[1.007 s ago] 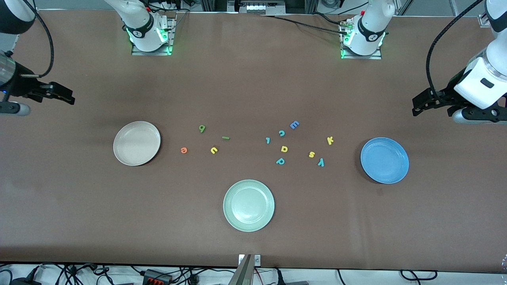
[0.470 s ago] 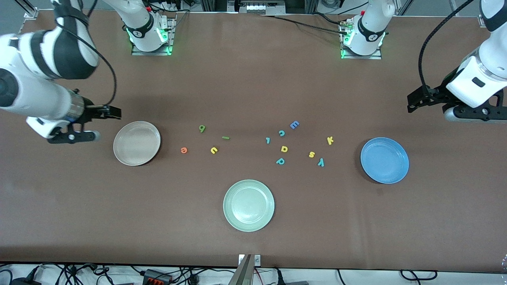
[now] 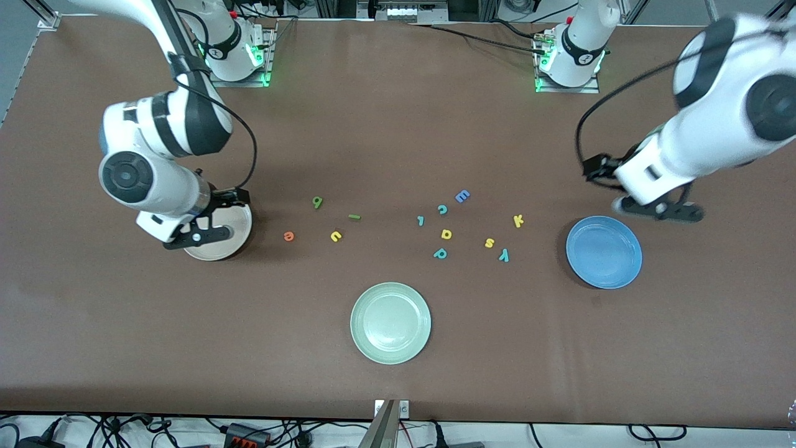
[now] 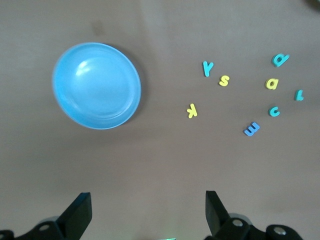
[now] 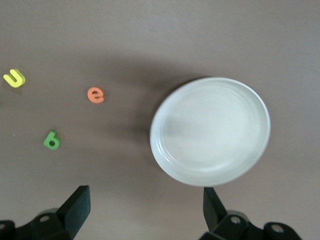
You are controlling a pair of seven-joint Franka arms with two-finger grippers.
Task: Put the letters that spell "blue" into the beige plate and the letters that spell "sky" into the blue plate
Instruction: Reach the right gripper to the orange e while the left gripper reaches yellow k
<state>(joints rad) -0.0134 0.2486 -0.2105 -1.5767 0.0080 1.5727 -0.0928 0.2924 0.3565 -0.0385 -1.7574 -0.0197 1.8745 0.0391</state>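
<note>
Pale green plate [image 3: 390,323] lies nearest the front camera, mid-counter, with nothing on it.

Blue plate [image 3: 604,252] sits toward the left arm's end of the counter [image 3: 398,124], bare inside. Beige plate [image 3: 231,239] sits toward the right arm's end, partly covered in the front view by the right arm's wrist; the right wrist view shows it bare [image 5: 210,131].

Between the two plates, all letters lie loose on the counter. Toward the blue plate: teal y [image 3: 504,254], yellow s [image 3: 489,242], yellow k [image 3: 518,220]. Toward the beige plate: orange e [image 3: 288,236], yellow u [image 3: 336,236], dark green l [image 3: 354,216], green b [image 3: 317,201]. In the middle: teal p [image 3: 440,253], a yellow round letter [image 3: 446,234], a small teal letter [image 3: 420,220], teal c [image 3: 442,209], blue m.

Right arm is bent at the elbow, wrist pointing down. Right end effector [image 3: 214,214] hangs over the beige plate, fingers wide apart [image 5: 75,207], gripping nothing. The orange e is the closest letter to it.

Left arm reaches in from the counter's end, wrist down. Left end effector [image 3: 622,186] hangs over bare counter just beside the blue plate's rim, fingers wide apart [image 4: 80,212], gripping nothing. The yellow k is the closest letter to it.
</note>
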